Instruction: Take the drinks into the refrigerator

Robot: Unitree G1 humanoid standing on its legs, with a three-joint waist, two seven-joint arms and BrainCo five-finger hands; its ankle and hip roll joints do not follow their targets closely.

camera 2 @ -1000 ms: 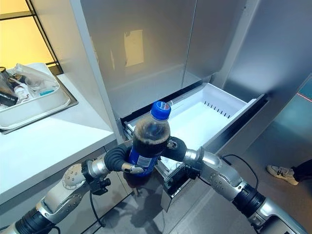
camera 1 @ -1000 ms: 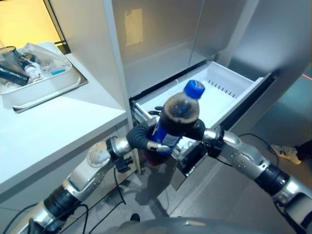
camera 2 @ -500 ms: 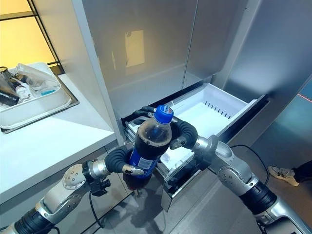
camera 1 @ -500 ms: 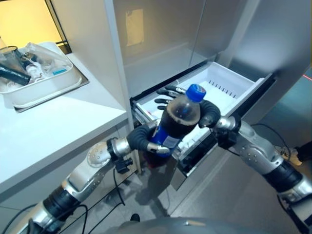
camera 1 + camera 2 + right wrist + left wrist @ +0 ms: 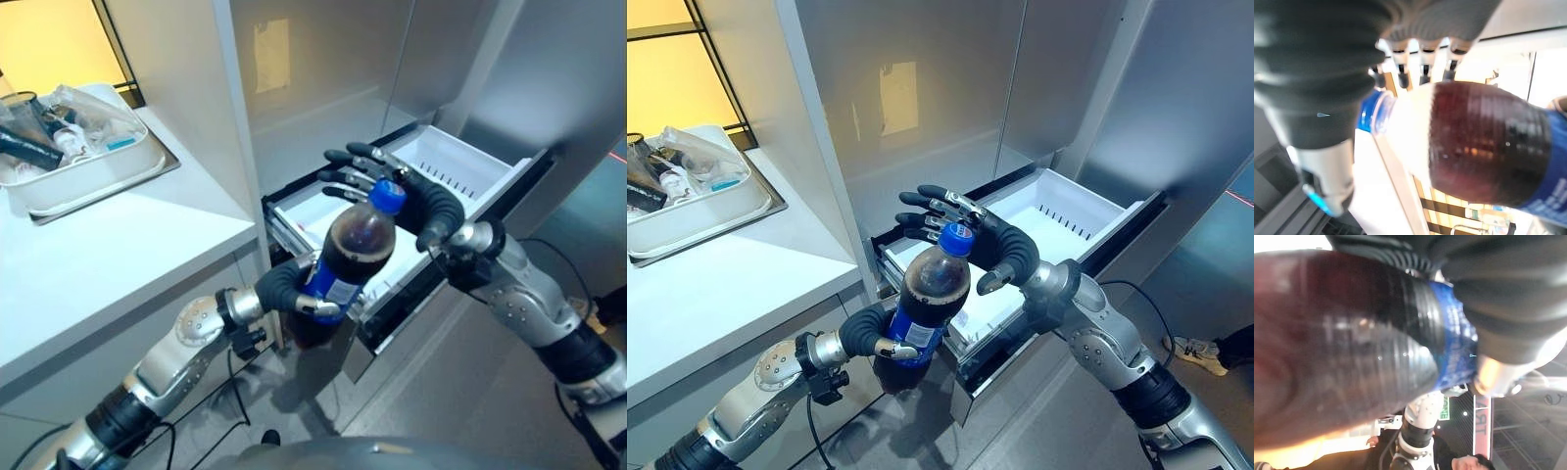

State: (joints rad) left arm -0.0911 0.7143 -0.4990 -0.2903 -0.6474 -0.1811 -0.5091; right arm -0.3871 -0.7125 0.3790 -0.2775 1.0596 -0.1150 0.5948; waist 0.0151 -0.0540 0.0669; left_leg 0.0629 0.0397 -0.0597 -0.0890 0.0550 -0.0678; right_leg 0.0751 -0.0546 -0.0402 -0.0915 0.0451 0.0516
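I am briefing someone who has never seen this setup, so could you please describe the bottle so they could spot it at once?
Find the open white drawer at the refrigerator's base. In front of its near corner, the left hand grips a plastic bottle by its lower body, with the open right hand behind its top. Dark cola, a blue label and a blue cap set it apart.

Glossy clear plastic bottle [image 5: 348,257] with blue plastic cap [image 5: 388,195]; smooth white plastic drawer [image 5: 460,166]; brushed matt metal refrigerator [image 5: 323,59].
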